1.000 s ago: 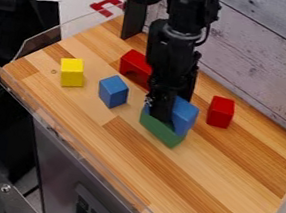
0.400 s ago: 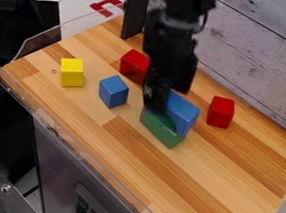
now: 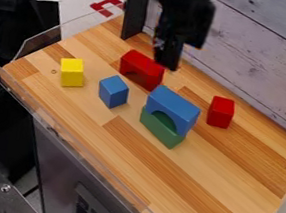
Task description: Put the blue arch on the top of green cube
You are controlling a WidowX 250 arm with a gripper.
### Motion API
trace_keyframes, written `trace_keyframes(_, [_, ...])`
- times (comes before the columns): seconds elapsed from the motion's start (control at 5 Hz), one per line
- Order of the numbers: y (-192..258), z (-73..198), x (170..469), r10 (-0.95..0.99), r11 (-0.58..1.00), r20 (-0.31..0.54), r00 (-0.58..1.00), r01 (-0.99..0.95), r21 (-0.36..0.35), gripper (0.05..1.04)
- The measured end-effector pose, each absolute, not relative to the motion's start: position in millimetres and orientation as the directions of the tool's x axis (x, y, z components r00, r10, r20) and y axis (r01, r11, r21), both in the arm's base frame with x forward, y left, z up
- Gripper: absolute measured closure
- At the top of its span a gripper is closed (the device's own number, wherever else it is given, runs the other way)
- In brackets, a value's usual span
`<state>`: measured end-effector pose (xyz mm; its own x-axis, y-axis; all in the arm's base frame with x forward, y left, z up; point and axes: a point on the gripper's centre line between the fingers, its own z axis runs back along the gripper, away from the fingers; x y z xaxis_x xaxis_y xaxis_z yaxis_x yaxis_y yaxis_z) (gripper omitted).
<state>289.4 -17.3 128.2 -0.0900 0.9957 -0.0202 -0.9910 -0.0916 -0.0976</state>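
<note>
Blue arch block (image 3: pixel 175 105) atop green block (image 3: pixel 162 132)
On the wooden tabletop (image 3: pixel 212 182): blue cube (image 3: pixel 113 92) left of the stack, yellow block (image 3: pixel 71 72) farther left, red arch block (image 3: pixel 145 67) behind, red rectangular block (image 3: pixel 220 112) right.

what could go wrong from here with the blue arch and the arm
The blue arch sits on the green block with nothing holding it, so a bump to either could tip or slide it off. The gripper hangs close by, above the red arch; if it came down there, it might knock that arch, which could in turn nudge the stack.
</note>
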Motion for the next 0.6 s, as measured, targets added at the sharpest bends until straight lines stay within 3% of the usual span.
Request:
trace_keyframes(0.4, [-66.9, 127.2, 287.0, 0.999, 0.018, -0.041, 0.023, -0.993, -0.113, 0.085])
trace_keyframes(0.6, [-85.8, 111.0, 288.3, 0.996, 0.051, -0.062, 0.057, -0.995, -0.087, 0.085])
